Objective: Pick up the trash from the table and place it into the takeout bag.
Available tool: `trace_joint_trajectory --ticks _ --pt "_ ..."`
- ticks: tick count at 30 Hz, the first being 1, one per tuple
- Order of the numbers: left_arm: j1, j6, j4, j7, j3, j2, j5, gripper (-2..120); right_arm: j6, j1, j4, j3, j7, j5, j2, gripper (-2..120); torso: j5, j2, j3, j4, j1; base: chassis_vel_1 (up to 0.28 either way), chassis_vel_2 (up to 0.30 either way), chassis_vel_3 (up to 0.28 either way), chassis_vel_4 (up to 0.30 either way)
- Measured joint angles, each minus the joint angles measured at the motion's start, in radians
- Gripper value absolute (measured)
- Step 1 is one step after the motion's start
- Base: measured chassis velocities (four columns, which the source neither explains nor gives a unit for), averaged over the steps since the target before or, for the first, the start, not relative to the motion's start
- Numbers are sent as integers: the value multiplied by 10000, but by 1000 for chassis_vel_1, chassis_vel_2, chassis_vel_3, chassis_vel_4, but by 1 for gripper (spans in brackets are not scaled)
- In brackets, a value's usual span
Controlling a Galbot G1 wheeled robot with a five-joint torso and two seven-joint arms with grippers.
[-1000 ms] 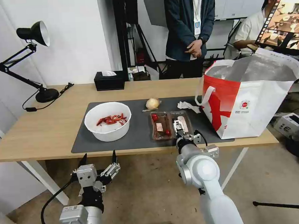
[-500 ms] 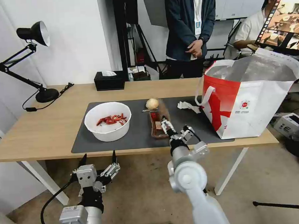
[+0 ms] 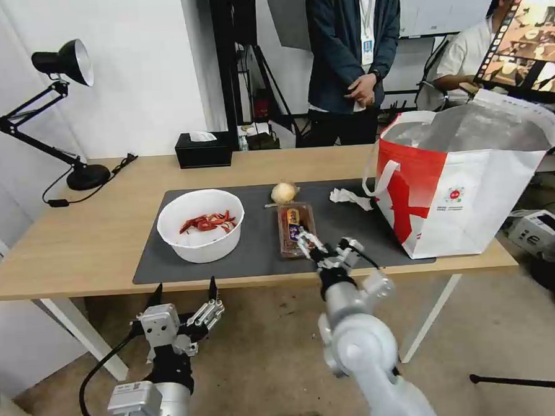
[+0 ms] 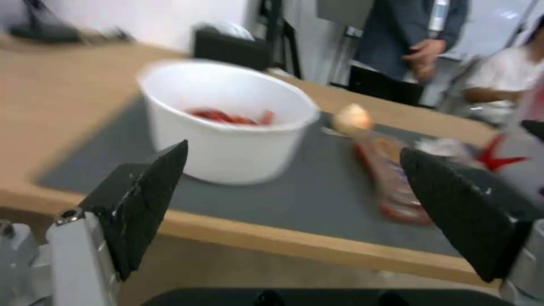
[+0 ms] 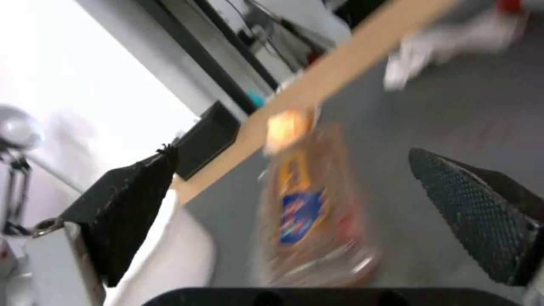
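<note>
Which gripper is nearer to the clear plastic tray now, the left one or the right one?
The right. The right gripper, jaws open, hovers at the near end of the clear plastic tray. The left gripper waits in front of the table edge, higher than the table top.

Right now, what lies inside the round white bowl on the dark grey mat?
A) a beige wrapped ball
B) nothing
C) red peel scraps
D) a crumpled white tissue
C: red peel scraps lie in the round white bowl; the crumpled white tissue and beige wrapped ball rest on the mat.
</note>
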Motion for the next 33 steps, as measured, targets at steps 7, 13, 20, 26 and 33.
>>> trace_joint_trajectory --ticks 7,13,20,26,33 --pt "-1117 907 435 -334 1002 80 -1480 100 -422 248 -125 831 -998 -691 -1251 100 0 0 1 0 0 0 0 0 0" --pt "-2707 1102 1515 -459 1412 108 -1535 100 -805 840 -553 799 -1206 -474 -2029 100 0 -1 1 0 0 0 0 0 0" --pt "-4062 1526 2563 -777 1716 149 -1764 100 -1000 2128 -1345 86 -1248 -225 -2544 89 -3 -1 2 1 1 0 0 0 0" --pt "-4891 1707 3351 -1109 1874 189 -2013 100 -1117 3337 -2285 -531 -1259 -40 -2668 69 -1 -1 4 3 2 0 0 0 0" --pt "-6337 1921 4585 -1409 1999 196 -2340 100 -2346 4565 -3089 -1370 -1524 881 -3374 41 -2 -2 3 1 1 0 0 0 0"
